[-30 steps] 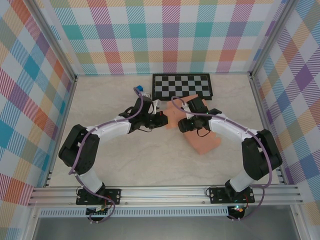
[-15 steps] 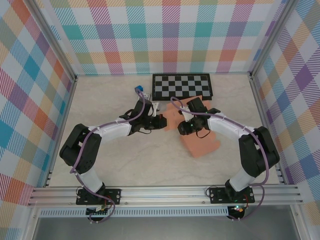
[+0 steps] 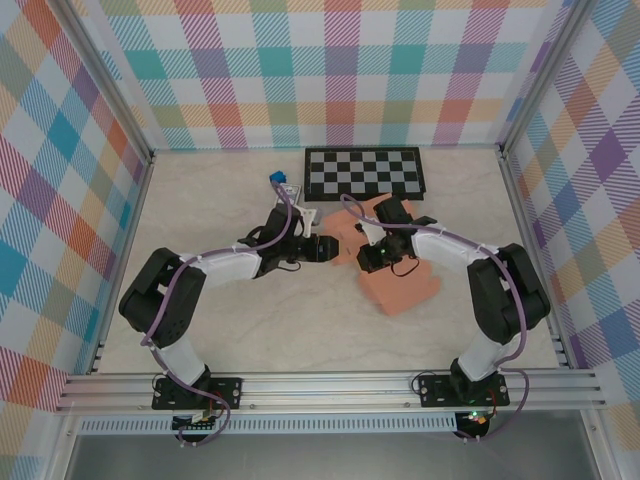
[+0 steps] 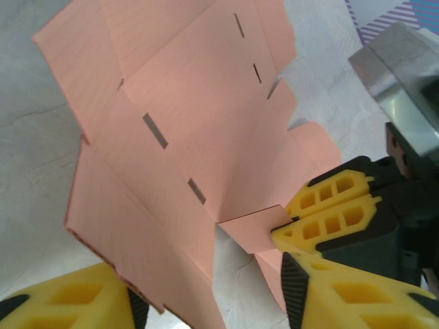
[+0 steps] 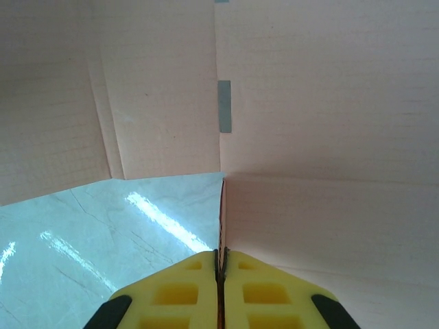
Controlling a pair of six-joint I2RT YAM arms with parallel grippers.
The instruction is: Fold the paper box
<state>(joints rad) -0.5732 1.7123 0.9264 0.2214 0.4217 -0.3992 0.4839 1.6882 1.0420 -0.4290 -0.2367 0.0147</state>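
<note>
The paper box (image 3: 402,284) is a salmon-orange cardboard sheet with flaps and slots, partly raised off the table at centre right. My right gripper (image 3: 371,257) is shut on a small flap at the sheet's left edge; in the right wrist view its yellow fingers (image 5: 185,291) pinch the thin cardboard edge (image 5: 222,212). My left gripper (image 3: 327,248) stands open just left of the sheet. In the left wrist view a panel of the box (image 4: 206,103) hangs down between its spread fingers (image 4: 68,301), close to the left one, and the right gripper (image 4: 282,229) holds the flap.
A black-and-white checkerboard (image 3: 363,172) lies at the back of the table. A small blue object (image 3: 279,182) sits to its left, behind my left arm. Plaid walls and aluminium rails enclose the marble-patterned table (image 3: 300,320).
The right gripper has closed onto the box's flap. The left gripper has opened and let go of the sheet, and has shifted slightly right.
</note>
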